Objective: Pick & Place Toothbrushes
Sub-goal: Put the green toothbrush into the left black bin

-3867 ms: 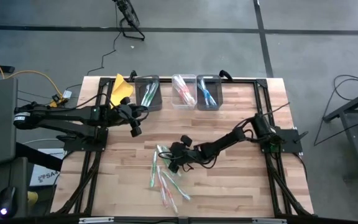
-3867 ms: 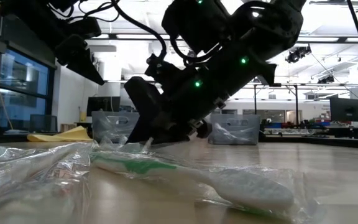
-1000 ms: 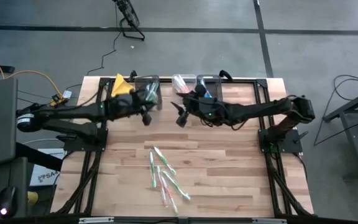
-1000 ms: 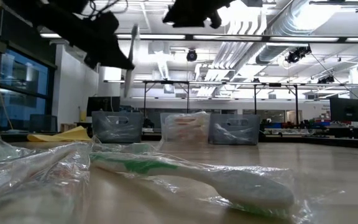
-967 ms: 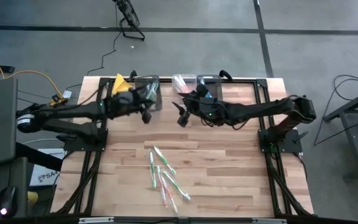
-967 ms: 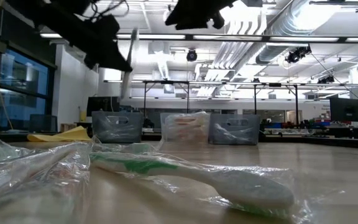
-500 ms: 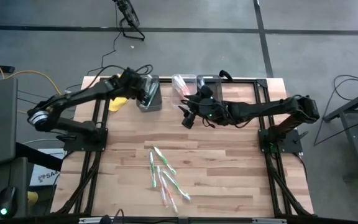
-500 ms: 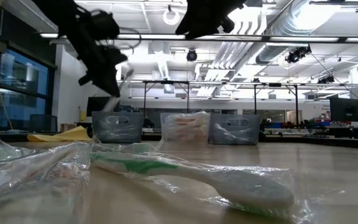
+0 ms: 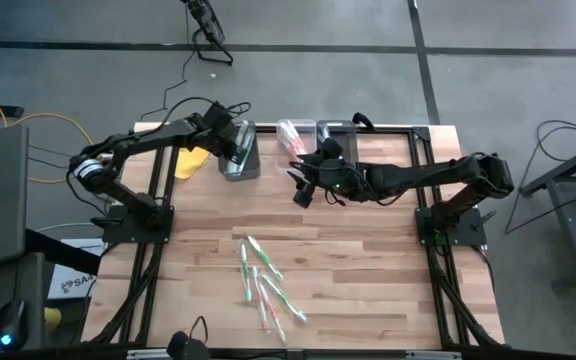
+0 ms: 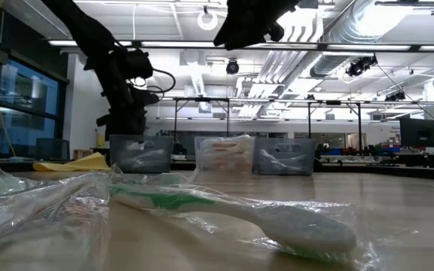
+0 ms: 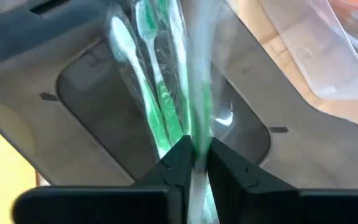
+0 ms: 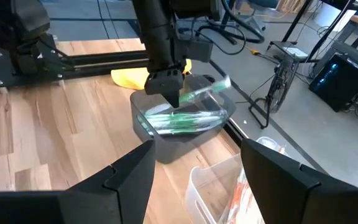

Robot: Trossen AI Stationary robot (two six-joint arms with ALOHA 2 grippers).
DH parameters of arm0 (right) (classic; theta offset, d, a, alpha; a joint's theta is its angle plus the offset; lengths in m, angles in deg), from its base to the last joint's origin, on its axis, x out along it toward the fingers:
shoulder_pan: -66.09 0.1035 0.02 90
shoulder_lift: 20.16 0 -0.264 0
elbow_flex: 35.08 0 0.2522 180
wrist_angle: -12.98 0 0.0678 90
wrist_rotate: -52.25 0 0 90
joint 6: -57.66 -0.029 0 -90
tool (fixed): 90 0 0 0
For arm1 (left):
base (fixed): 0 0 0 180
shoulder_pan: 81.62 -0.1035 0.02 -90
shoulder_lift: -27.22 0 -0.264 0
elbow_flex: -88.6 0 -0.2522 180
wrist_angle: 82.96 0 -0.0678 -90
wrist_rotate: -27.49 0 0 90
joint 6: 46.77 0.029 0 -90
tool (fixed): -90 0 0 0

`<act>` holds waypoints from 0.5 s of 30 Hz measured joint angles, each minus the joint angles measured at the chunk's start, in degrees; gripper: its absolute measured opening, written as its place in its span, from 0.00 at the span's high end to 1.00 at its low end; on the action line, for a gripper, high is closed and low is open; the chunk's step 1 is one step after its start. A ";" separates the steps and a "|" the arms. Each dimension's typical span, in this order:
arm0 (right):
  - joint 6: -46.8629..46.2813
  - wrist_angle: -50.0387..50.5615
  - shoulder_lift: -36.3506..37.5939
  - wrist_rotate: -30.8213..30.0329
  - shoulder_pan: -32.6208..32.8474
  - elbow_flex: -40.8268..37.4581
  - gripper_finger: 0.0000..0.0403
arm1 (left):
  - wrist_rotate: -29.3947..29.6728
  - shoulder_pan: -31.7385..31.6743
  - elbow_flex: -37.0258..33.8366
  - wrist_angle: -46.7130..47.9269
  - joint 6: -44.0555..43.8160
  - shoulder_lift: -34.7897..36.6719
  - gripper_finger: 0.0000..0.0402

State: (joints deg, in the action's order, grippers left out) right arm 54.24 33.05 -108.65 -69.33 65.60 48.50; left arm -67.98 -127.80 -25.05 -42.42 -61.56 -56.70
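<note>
A: Where are the toothbrushes (image 9: 264, 285)?
B: A loose group in clear wrap lies on the wooden surface (image 9: 368, 270) toward 6 o'clock in the high view. One wrapped green toothbrush (image 11: 199, 93) is pinched in the left claw (image 11: 194, 163) directly over the grey bin (image 9: 238, 160) at 11 o'clock, which already contains green ones.

A: State of the claws?
B: Left claw: narrow, clamped on the wrapped brush. Right claw (image 9: 305, 184): fingers spread wide, carrying nothing, poised above the surface just in front of the middle bin (image 9: 296, 137) at 12 o'clock.

A: Any readable labels or writing?
B: "SA4" can be read on the white box at the left in the high view.

A: What differs between views?
B: The right wrist view shows the left claw and brush tilted over the grey bin, beside a yellow cloth (image 12: 132, 77). The low view shows a wrapped green brush (image 10: 232, 212) close up. The left wrist view shows the grip closest.
</note>
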 joint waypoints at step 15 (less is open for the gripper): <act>-1.49 2.08 0.00 -0.46 -0.04 0.00 0.43 | -1.68 0.08 0.01 2.01 4.49 5.46 0.73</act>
State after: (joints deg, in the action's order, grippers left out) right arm 52.74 35.13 -108.65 -69.79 65.56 48.50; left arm -69.66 -127.72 -25.04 -40.41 -57.06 -51.24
